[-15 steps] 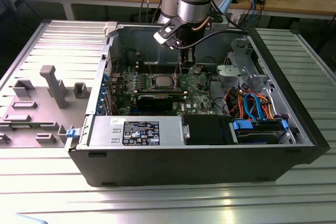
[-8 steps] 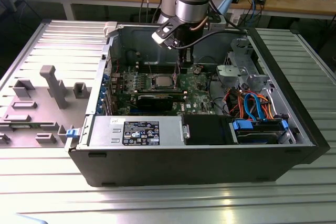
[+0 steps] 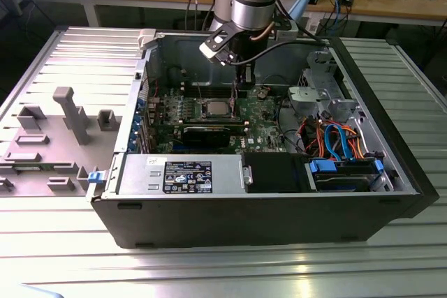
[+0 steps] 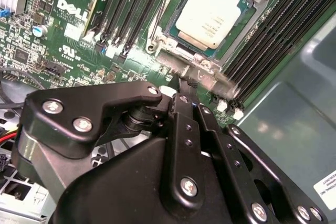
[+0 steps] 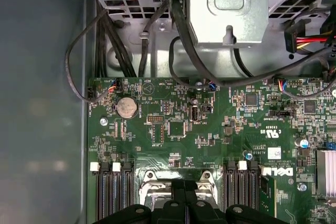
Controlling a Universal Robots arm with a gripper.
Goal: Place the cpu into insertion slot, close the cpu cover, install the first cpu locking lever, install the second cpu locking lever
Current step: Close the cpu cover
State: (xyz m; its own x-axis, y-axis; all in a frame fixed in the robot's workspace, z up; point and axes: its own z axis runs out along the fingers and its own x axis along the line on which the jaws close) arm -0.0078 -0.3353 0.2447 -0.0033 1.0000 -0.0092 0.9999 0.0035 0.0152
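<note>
One step looks done: the small, square, silvery-topped cpu (image 4: 212, 17) lies in the dark, metal-rimmed insertion slot (image 4: 167, 36). The thin silvery cpu cover (image 4: 202, 72) seems raised beside it, not yet closed. The black gripper (image 4: 182, 85), fingers pressed together, hovers at its edge.

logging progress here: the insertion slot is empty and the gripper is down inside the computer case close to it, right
Not quite: the insertion slot is not empty. The second wrist view shows the cpu lying in it. The gripper is down inside the computer case close to it, as you say.
</note>
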